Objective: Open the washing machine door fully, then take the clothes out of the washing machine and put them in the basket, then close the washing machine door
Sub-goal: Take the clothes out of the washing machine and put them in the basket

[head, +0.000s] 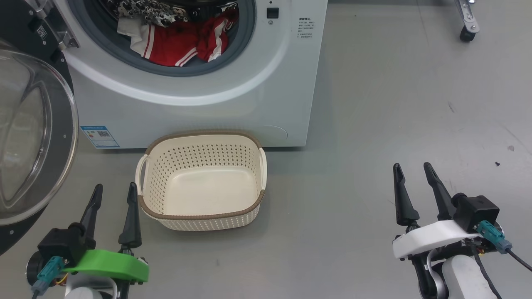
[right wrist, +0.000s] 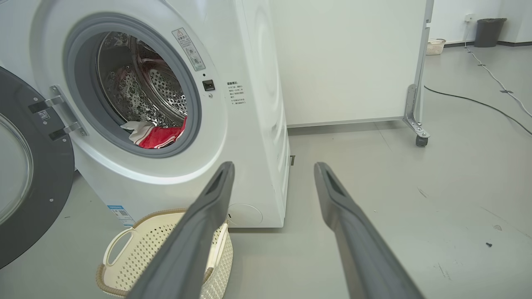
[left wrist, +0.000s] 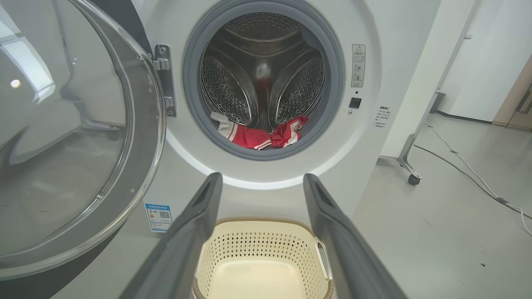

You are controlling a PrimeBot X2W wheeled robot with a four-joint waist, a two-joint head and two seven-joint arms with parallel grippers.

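Observation:
The white washing machine (head: pixel 249 95) stands ahead with its door (head: pixel 33 137) swung wide open to the left, glass bowl facing me. Red clothes (head: pixel 178 43) with white stripes lie at the front of the steel drum (left wrist: pixel 262 70), also seen as clothes (left wrist: pixel 259 135) and clothes (right wrist: pixel 160 136). The cream basket (head: pixel 202 216) sits on the floor right before the machine, with nothing in it. My left gripper (head: pixel 114 193) is open, raised above the basket's height and facing the machine. My right gripper (head: pixel 413 172) is open over bare floor, far right of the basket.
Grey floor (head: pixel 395 104) spreads to the right. A white panel on a castor (right wrist: pixel 420 140) stands behind the machine's right side, with cables (right wrist: pixel 478 101) along the floor. A dark bin (right wrist: pixel 485 31) and a small basket (right wrist: pixel 434 45) stand far back.

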